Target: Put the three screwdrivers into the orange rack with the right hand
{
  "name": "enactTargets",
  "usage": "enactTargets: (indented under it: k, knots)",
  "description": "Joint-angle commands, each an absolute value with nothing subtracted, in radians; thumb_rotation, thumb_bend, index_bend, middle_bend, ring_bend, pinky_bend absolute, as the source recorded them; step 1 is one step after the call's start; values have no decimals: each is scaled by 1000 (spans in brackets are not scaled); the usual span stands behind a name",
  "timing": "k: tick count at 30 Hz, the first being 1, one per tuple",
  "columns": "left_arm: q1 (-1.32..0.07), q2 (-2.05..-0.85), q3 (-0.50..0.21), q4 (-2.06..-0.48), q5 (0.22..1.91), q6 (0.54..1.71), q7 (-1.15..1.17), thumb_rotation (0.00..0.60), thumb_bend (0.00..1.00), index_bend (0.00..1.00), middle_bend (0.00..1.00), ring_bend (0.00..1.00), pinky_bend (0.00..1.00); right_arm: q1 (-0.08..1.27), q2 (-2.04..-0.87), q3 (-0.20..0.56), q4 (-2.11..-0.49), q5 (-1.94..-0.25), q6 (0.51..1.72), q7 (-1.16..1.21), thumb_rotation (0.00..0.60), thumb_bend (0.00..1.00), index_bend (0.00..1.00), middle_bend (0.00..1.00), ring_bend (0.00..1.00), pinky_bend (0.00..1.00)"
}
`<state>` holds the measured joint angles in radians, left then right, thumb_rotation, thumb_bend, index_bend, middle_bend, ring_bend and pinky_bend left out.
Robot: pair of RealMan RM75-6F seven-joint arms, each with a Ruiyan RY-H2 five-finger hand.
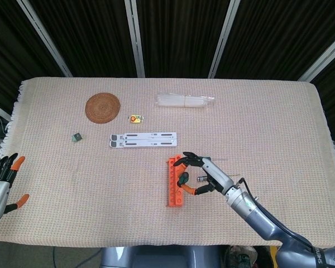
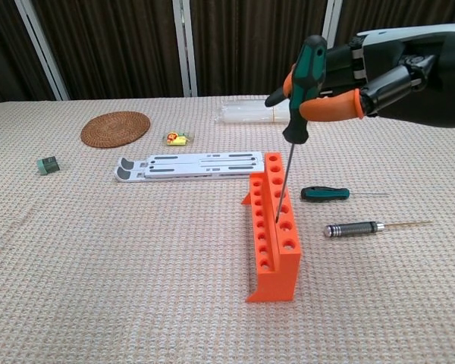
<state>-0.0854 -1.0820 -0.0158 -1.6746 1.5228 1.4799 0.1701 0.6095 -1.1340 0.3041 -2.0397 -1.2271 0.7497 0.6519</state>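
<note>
1. Round woven coaster (image 1: 103, 106) at my table's (image 1: 279, 128) far left.
2. Small yellow item (image 1: 135, 118) just right of it.
3. White flat stand (image 1: 143, 139) mid-table.
4. Clear plastic bundle (image 1: 184, 100) at far edge.
5. Small green block (image 1: 76, 137) left.

beige cloth-covered table (image 2: 98, 288) — bearing orange rack (image 2: 271, 250), two screwdrivers (image 2: 326, 193), woven coaster (image 2: 115, 127), white stand (image 2: 186, 164).

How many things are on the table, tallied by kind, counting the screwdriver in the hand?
Screwdrivers: 3 (held one, green-handled, black-handled)
Orange rack: 1
White folding stand: 1
Woven coaster: 1
Clear plastic bundle: 1
Small yellow item: 1
Small green block: 1
Total: 9
</note>
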Motion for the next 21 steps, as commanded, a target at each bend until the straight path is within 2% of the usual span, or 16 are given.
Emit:
enactTargets:
  k: [1, 13, 21]
  knots:
    - [-85, -1082, -16, -1675, 1522, 1480, 170, 600, 205, 25, 0, 0, 0, 611, -1136, 301, -2036, -1227, 746, 657, 600, 373, 644, 261, 0, 0]
    - [-85, -1078, -11, -1680, 1522, 1475, 165, 600, 205, 25, 0, 0, 0, 623, -1142, 285, -2001, -1251, 725, 694, 600, 373, 647, 266, 3, 0]
    - [-86, -1076, -14, -1690, 1523, 1478, 168, 600, 204, 25, 0, 0, 0, 616, -1103, 289, -2027, -1273, 744, 701, 600, 374, 650, 268, 7, 0]
